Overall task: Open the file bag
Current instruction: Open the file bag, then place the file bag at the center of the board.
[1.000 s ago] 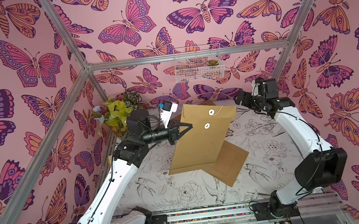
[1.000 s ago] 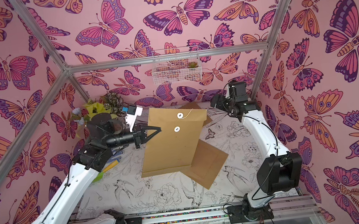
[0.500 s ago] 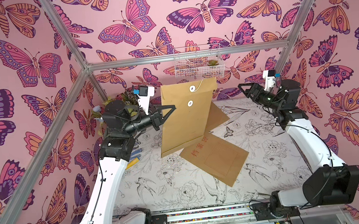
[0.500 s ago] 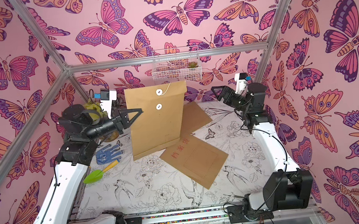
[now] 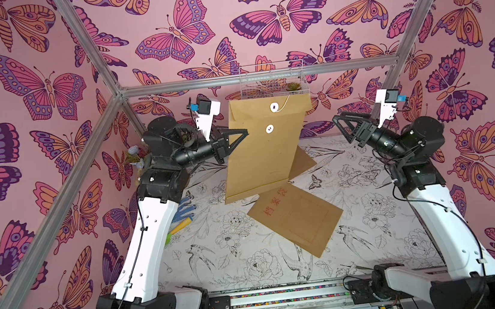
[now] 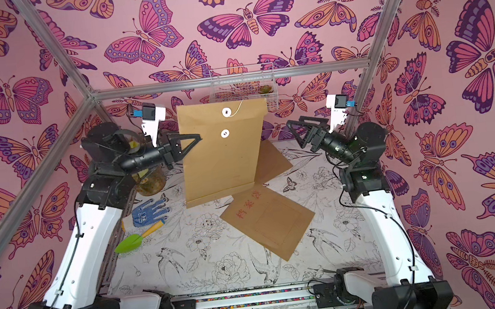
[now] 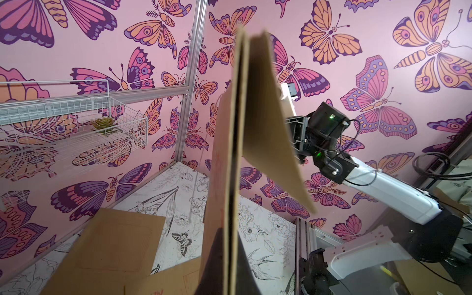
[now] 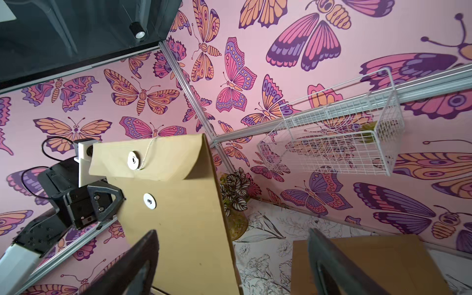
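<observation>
The file bag is a brown paper envelope hanging upright above the table. My left gripper is shut on its left edge, level with the lower white disc. The string trails loose from the upper disc on the flap. In the left wrist view the bag stands edge-on between my gripper's two dark fingers, one brown sheet splaying away from it. My right gripper is open and empty, apart to the bag's right.
Two more brown envelopes lie on the table, one with red characters and one behind it. A blue glove, a green trowel and a plant jar sit left. A wire basket hangs on the back wall.
My left arm has lifted the bag higher and turned it upright. My right gripper has pulled away from the bag's top corner and moved up, still open.
</observation>
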